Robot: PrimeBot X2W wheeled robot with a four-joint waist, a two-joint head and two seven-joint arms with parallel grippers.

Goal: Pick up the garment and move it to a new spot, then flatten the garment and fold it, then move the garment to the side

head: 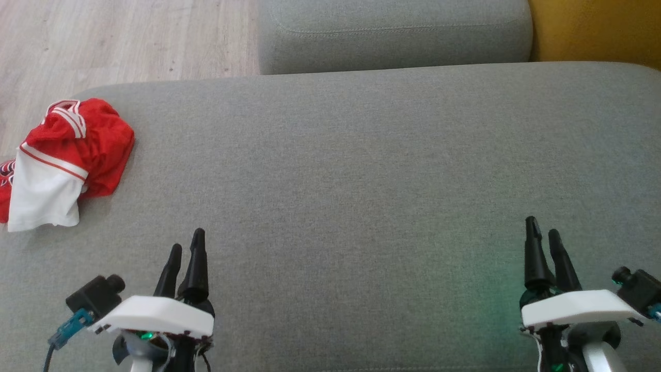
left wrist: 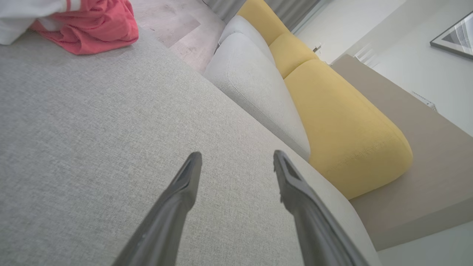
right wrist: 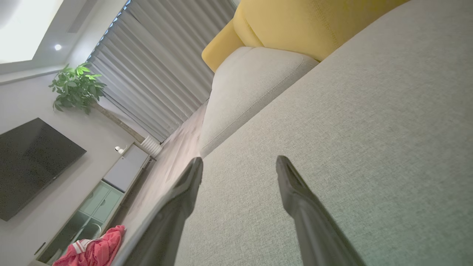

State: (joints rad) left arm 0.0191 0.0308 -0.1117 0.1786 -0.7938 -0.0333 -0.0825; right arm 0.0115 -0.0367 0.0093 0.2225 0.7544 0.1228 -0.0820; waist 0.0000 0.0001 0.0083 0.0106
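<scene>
A crumpled red and white garment [head: 67,155] lies at the far left edge of the grey sofa seat [head: 335,170], partly hanging over the side. It also shows at the top left of the left wrist view as the garment [left wrist: 85,26], and at the bottom left of the right wrist view as the garment [right wrist: 92,251]. My left gripper [head: 187,248] hovers at the lower left, open and empty, well to the right of and nearer than the garment. My right gripper [head: 542,232] is at the lower right, open and empty, far from the garment.
A second grey cushion [head: 392,36] sits beyond the seat, with a yellow cushion [head: 599,26] at the back right. Wooden floor [head: 103,46] lies to the back left. The right wrist view shows curtains, a plant [right wrist: 75,87], a television [right wrist: 29,162] and a cabinet.
</scene>
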